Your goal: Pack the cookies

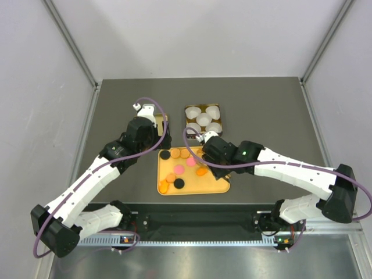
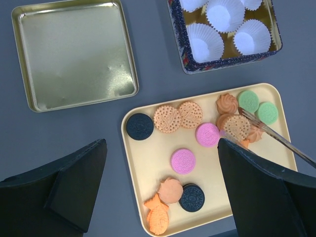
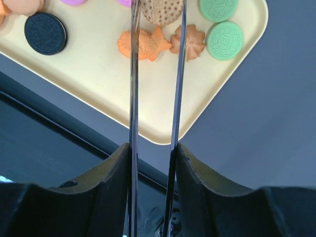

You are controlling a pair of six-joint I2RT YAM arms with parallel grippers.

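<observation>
The cookies lie on a yellow tray [image 1: 212,185]: black [image 2: 139,126], tan scalloped [image 2: 167,118], pink [image 2: 183,161], green [image 2: 248,100] and an orange fish [image 2: 158,220]. My right gripper [image 3: 153,148] is shut on metal tongs [image 3: 132,74]. The tong tips straddle a tan scalloped cookie [image 3: 160,11] at the tray's right side, which also shows in the left wrist view [image 2: 237,126]. I cannot tell if it is lifted. My left gripper [image 2: 162,148] is open and empty above the tray's left part. A tin [image 2: 182,54] holds white paper cups [image 2: 205,42].
The tin's gold lid [image 2: 74,54] lies upturned on the table left of the tin. The tin [image 1: 203,119] stands just behind the tray. The table's near edge and a black rail [image 3: 59,128] run close along the tray's front.
</observation>
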